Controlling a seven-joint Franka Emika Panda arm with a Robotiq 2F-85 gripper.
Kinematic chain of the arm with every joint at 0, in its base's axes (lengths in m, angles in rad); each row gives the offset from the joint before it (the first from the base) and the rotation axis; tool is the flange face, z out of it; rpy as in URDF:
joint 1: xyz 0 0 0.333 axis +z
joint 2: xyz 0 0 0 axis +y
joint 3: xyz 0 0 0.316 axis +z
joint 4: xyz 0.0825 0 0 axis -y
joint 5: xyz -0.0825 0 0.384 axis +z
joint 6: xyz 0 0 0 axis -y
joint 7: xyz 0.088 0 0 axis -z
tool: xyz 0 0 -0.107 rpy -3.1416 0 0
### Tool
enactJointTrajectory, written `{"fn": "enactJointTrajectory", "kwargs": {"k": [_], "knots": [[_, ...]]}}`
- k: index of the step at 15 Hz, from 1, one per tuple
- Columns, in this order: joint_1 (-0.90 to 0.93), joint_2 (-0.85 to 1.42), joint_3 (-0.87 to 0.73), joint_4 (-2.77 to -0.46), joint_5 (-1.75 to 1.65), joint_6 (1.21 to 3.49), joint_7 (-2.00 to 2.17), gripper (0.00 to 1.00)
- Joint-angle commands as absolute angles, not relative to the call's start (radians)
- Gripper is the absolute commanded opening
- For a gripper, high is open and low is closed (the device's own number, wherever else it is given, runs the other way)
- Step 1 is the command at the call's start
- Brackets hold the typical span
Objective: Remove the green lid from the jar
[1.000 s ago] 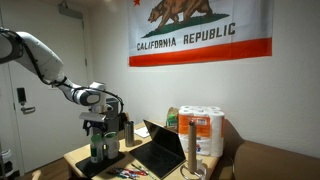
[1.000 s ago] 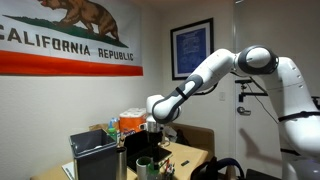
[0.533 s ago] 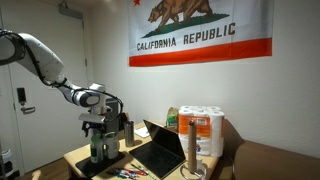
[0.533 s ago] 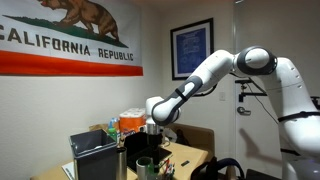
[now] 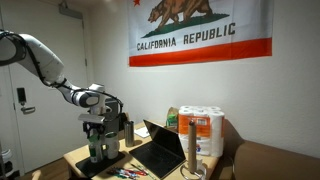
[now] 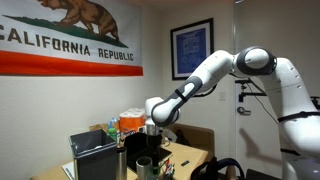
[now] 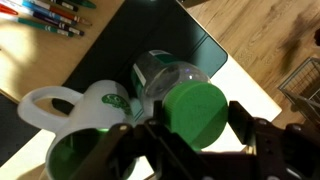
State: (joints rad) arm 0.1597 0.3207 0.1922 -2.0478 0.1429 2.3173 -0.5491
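Note:
In the wrist view the round green lid (image 7: 195, 113) sits between my two dark fingers, and my gripper (image 7: 197, 122) is shut on it. The see-through jar (image 7: 163, 75) reaches away beneath the lid, standing on a dark mat (image 7: 100, 50). I cannot tell whether the lid has come free of the jar. In an exterior view my gripper (image 5: 97, 138) points straight down over the jar (image 5: 97, 153) at the table's left end. From the opposite side my gripper (image 6: 151, 133) hangs behind the dark laptop screen that hides the jar.
A white mug with a green inside (image 7: 80, 150) stands right beside the jar. Coloured pens (image 7: 50, 15) lie on the wooden table (image 7: 260, 50). An open laptop (image 5: 160, 150), a slim metal flask (image 5: 128, 130) and paper towel rolls (image 5: 205, 130) stand nearby.
The arm stays in the same place above the jar. The fingers have closed in on the green lid; little else differs in the exterior views.

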Motion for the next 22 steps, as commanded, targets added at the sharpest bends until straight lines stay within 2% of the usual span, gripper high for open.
{"fn": "enactJointTrajectory", "kwargs": {"k": [1,12,20,22], "knots": [[0.148,0.322,0.204,-2.048,0.114,2.341,-0.495,0.41],[0.121,0.305,0.214,-2.000,0.126,2.285,-0.520,0.41],[0.082,0.349,0.260,-1.935,0.281,2.069,-0.712,0.41],[0.113,0.343,0.232,-1.959,0.214,2.111,-0.628,0.41]]}}
